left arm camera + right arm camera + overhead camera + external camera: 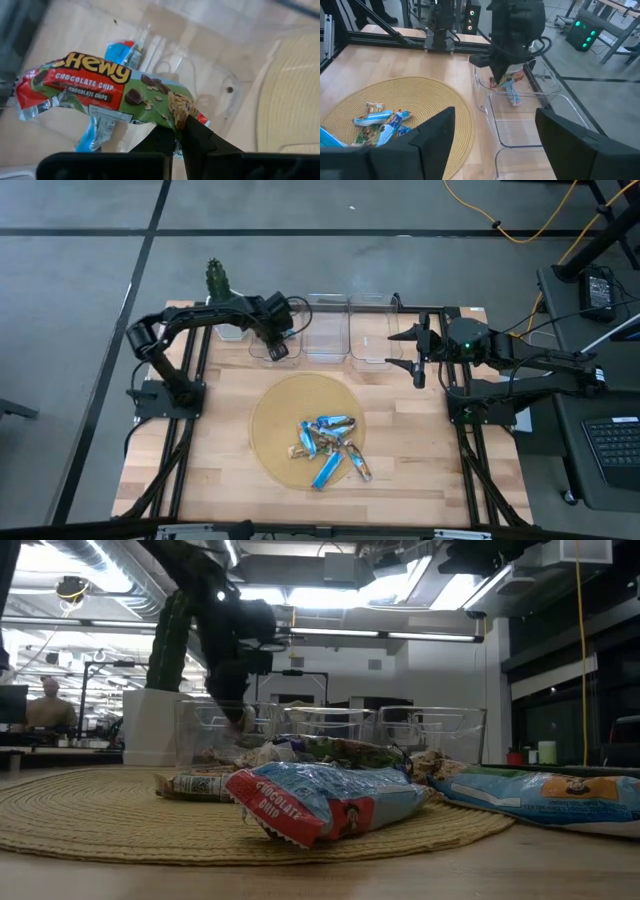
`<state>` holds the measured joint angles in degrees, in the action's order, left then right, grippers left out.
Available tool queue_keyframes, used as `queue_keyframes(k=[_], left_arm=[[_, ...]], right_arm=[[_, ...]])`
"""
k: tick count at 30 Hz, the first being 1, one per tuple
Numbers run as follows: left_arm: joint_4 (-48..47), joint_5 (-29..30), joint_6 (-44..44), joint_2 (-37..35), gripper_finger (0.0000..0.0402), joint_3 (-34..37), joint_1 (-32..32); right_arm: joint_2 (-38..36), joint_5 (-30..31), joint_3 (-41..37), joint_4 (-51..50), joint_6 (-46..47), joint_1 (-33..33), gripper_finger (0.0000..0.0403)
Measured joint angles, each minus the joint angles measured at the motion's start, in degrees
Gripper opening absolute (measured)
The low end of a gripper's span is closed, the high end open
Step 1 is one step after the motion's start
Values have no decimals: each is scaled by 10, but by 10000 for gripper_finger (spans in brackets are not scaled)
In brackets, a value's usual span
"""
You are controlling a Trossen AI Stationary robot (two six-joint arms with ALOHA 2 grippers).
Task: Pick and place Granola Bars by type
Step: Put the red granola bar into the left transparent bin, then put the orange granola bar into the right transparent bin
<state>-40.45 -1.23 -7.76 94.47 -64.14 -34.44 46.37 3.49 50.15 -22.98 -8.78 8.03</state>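
Note:
Several granola bars [326, 448] in blue, blue-and-silver and brown wrappers lie heaped on a round woven mat [272, 415]. In the low view the nearest is a blue-and-red one [320, 802]. My left gripper [179, 131] is at the far left clear bin [262, 348], shut on a green-and-red chocolate chip bar [107, 90]. A blue bar [513, 97] lies on that bin's floor beneath it. My right gripper [401, 348] hangs open and empty at the table's far right, beside the bins. My left gripper pinches the green-and-red bar by one end [181, 114] between its two fingers. The fingers come steeply from above, pointing down into the bin. The rest of the bar sticks out sideways from the fingertips [509, 79], over the blue bar.
Three clear bins stand in a row along the far edge, the middle one [326, 332] and the right one [371, 335] beside the one my left gripper is in. A green cactus-like plant in a white pot [218, 280] stands at the far left. Bare wood surrounds the mat.

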Motion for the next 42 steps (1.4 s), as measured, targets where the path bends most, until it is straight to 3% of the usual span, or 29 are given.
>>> queue_keyframes(k=[17,27,33,42], left_arm=[[4,0,-4,38,19,0,0],[-3,0,-4,30,87,-12,0],[-25,0,4,-15,116,-39,6],[-48,-4,42,-149,113,-49,69]], right_arm=[[0,0,0,-1,10,0,277],[0,0,0,-1,10,0,277],[0,0,0,-6,10,0,277],[0,-42,0,-15,27,0,277]])
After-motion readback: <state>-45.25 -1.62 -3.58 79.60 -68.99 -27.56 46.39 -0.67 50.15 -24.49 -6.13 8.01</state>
